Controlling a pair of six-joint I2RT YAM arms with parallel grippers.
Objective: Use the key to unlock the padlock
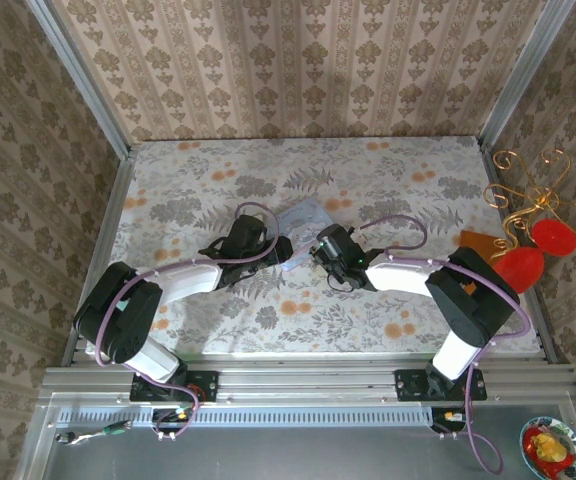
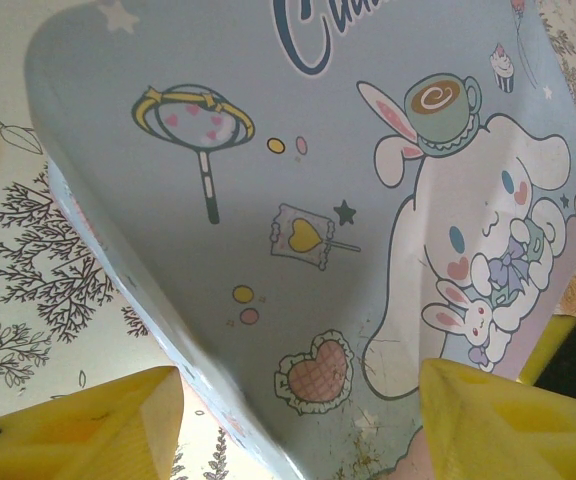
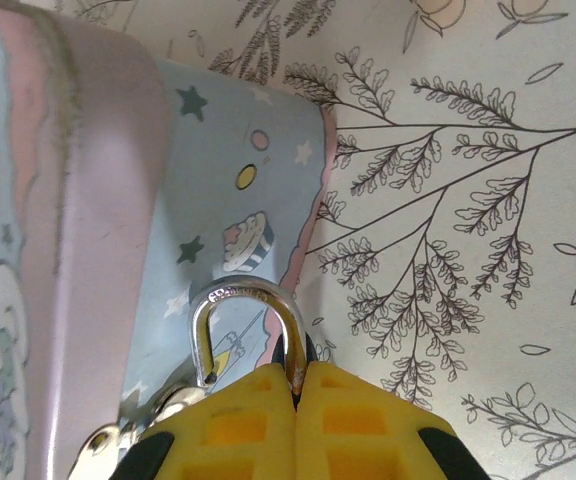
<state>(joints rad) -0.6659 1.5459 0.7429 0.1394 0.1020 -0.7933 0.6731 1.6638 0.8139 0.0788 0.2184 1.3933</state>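
Note:
My right gripper is shut on the padlock. One leg of its silvery shackle is pinched between the yellow fingers, and a sliver of dark body shows behind. The shackle's other leg ends free, out of the body, just above the tin's metal hasp. The pale blue tin with the white cartoon dog is tilted. My left gripper holds its near corner between wide-set yellow fingers. From above, both grippers meet at the tin mid-table. The key is hidden.
Floral cloth covers the table, and patterned walls close in on three sides. A gold wire stand with red pieces and an orange piece sit at the right edge. A small bowl lies below the front rail.

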